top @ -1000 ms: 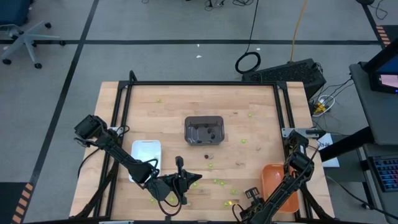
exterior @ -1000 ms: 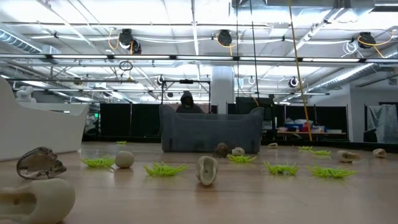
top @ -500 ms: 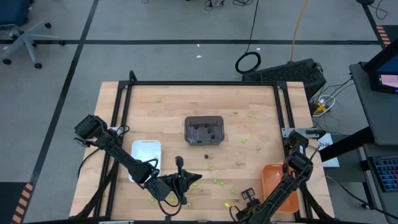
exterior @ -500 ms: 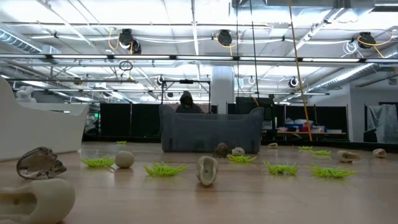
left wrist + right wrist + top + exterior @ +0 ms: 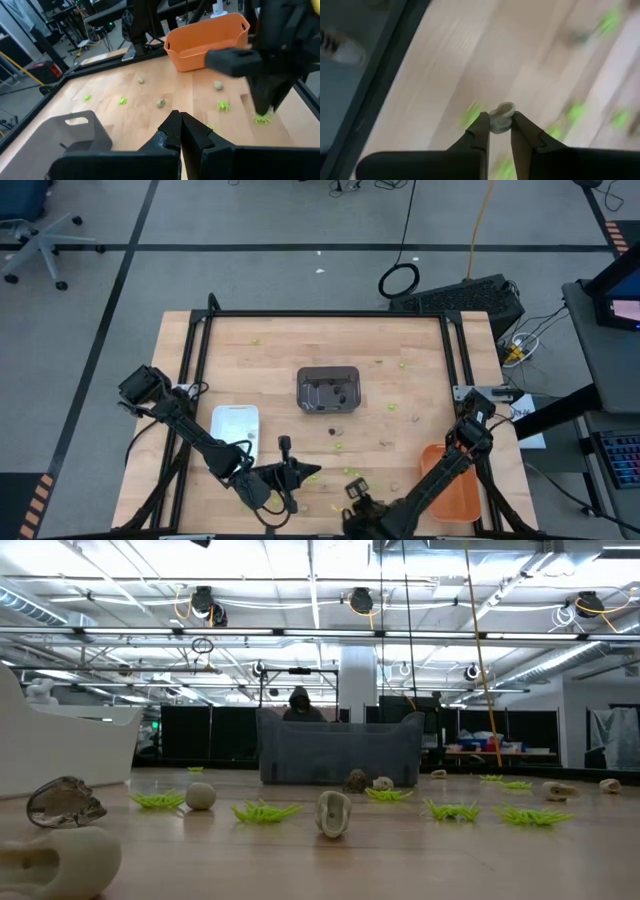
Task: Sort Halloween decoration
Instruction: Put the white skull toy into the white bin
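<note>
A: Where are the two grippers seen, and how are their fingers set?

B: In the high view the left gripper (image 5: 287, 448) is found low in the frame, left of centre, with its fingers pressed together and nothing between them. The right gripper (image 5: 352, 488) is seen at the bottom centre. A pale tan trinket (image 5: 501, 118) is pinched between its fingertips in the right wrist view.

A: Where is the rest of the decoration placed?

B: Lime-green trinkets (image 5: 264, 811) and tan ones (image 5: 333, 813) are scattered over the wooden table (image 5: 420, 340). The dark grey tray (image 5: 328, 389) is set at the centre, the white tray (image 5: 235, 430) at the lower left, and the orange tray (image 5: 452, 480) at the lower right.
</note>
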Controlling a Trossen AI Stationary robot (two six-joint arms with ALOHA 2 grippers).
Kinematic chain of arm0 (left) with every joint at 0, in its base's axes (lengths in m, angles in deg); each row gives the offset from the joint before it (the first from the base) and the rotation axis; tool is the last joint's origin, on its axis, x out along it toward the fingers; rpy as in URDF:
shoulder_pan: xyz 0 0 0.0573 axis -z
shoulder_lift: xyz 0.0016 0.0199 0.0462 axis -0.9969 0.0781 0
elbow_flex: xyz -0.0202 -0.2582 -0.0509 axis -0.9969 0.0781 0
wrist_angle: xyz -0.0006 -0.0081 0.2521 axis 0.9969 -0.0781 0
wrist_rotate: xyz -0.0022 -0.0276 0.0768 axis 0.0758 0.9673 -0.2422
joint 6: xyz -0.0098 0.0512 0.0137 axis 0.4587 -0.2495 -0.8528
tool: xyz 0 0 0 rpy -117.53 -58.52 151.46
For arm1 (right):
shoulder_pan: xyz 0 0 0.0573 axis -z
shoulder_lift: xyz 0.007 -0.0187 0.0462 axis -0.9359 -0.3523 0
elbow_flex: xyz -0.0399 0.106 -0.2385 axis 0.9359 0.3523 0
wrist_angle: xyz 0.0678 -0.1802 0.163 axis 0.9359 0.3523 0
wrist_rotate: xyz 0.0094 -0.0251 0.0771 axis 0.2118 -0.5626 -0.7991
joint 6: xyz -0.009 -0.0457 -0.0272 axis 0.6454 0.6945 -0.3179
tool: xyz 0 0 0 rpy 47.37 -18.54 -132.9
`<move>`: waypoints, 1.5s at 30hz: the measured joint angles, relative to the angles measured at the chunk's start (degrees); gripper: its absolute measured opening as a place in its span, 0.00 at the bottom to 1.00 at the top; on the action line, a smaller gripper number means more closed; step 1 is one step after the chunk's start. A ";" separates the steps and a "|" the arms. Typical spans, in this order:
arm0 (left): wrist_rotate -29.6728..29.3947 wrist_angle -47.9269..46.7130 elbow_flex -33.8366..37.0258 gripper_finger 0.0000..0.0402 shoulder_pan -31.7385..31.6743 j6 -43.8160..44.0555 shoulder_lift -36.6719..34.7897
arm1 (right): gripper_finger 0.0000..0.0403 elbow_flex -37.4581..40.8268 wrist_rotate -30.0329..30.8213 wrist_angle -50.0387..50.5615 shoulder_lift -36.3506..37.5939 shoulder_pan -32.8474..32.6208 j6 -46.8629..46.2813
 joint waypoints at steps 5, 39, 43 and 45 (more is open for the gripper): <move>-3.88 -2.10 0.00 0.01 2.28 -0.93 -1.64 | 0.07 0.97 3.05 -9.71 0.13 2.79 3.01; -16.24 -45.68 1.99 0.01 21.21 27.20 -14.36 | 0.08 16.93 -9.61 -80.22 0.11 25.72 17.50; -16.08 -45.88 1.97 0.01 24.46 27.18 -14.36 | 0.08 16.93 -9.65 -84.06 0.11 27.52 17.27; -16.12 -45.86 1.97 0.01 25.90 27.16 -14.36 | 0.08 16.93 -9.61 -86.08 0.11 28.56 17.13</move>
